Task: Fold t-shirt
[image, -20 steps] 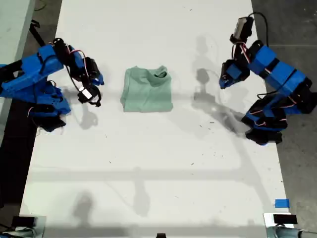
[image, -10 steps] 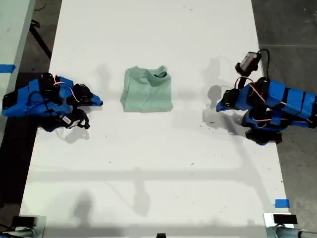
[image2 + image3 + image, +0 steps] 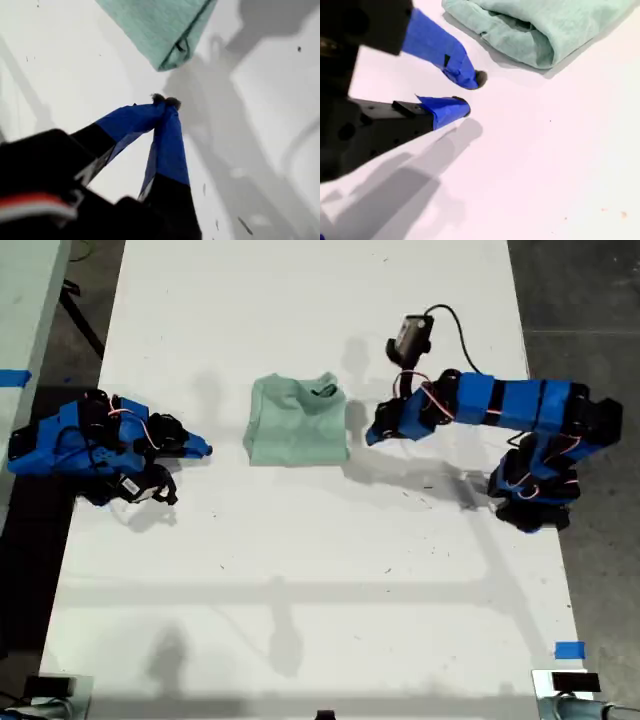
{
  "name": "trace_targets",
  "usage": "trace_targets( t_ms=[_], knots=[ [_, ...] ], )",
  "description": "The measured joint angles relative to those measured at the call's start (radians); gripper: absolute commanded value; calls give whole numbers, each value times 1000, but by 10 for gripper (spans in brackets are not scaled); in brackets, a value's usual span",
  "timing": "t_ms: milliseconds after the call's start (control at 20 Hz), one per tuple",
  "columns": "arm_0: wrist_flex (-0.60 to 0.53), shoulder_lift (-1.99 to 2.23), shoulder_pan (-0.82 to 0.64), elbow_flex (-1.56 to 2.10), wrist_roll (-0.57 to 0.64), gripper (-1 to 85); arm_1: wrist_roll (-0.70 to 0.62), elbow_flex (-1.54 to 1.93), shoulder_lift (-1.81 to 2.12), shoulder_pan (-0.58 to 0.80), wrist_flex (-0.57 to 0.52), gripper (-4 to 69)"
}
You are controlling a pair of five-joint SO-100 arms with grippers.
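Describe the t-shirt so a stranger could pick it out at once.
On the long white table, look between the two blue arms, toward the far end in the exterior view. The t-shirt lies there folded into a compact rectangle, collar showing. It is the only pale mint-green cloth in sight.

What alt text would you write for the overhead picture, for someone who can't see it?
A pale mint-green t-shirt, folded into a compact rectangle, lies on a white table between two blue robot arms. The arm on the exterior view's right reaches toward the shirt, its gripper just short of the cloth; the arm on the exterior view's left lies low, its gripper pointing at the shirt.
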Motion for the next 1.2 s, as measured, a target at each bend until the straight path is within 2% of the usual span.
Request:
trace_targets(
  t_ms=[300,600,750,950,1050,1150,1200],
  knots=[
    [0,0,-2,0,0,91,-97,-669,-594,-37,28,-11],
    [0,0,-2,0,0,90,-147,-867,-773,-20,71,-11],
    [0,0,-2,0,0,89,-238,-942,-861,86,67,-11],
    [0,0,-2,0,0,89,-371,-1005,-950,364,-55,-10],
    [0,0,-2,2,0,93,-390,-1005,-927,491,-67,-10],
    [0,0,-2,2,0,118,-399,-1005,-873,541,-63,-10],
    [0,0,-2,2,0,161,-402,-979,-815,541,-51,-10]
  ],
)
